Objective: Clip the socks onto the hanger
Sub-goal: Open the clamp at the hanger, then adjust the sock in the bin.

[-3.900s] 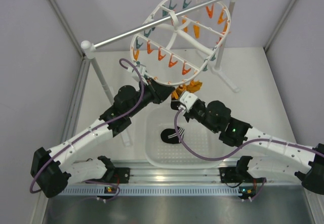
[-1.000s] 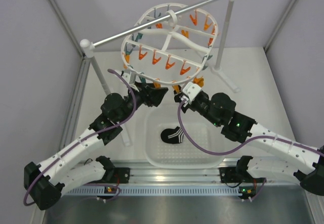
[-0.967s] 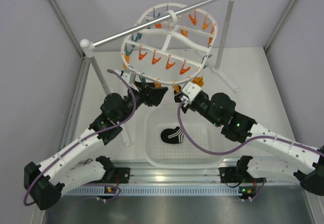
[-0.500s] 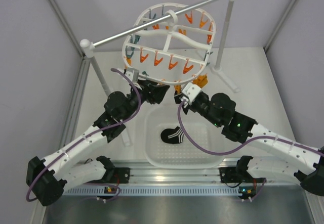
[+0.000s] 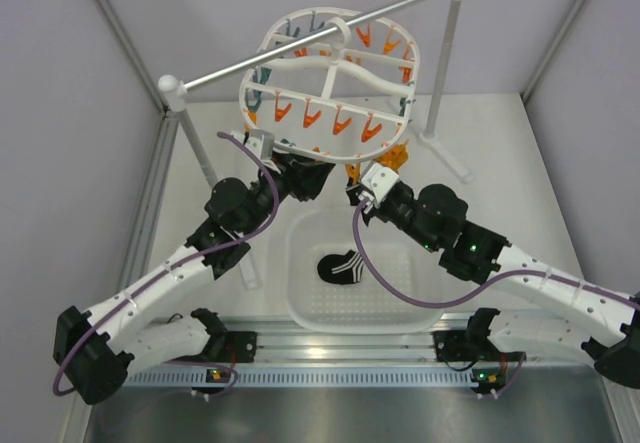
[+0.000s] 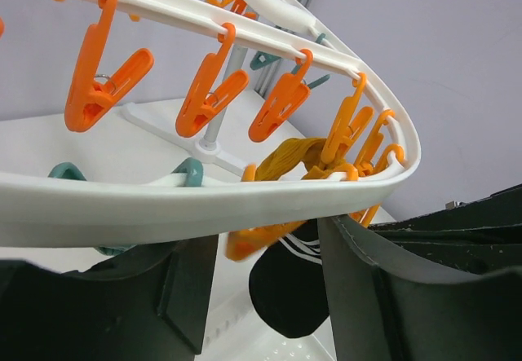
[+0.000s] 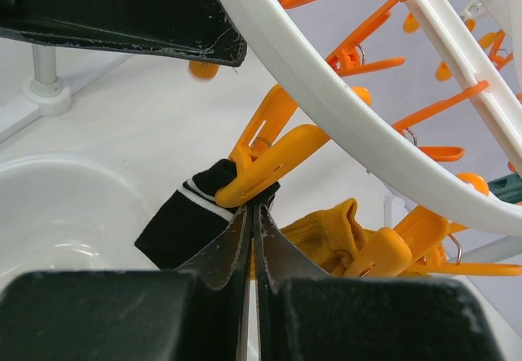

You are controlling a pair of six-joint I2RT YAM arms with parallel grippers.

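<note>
Left tool [image 6: 263, 237]: spread wide under the hanger [image 6: 122, 206] rim, straddling an orange clothespin [image 6: 245, 247], probably to squeeze it open. Right tool [image 7: 251, 239]: pinched narrow on a black sock [image 7: 183, 214], held up at the clothespin's mouth for clipping. Lower down, white basket [image 5: 300, 293] with a spare black sock [image 5: 340, 266] waiting. Mustard sock [image 7: 322, 231] already clipped to the rim alongside.
</note>
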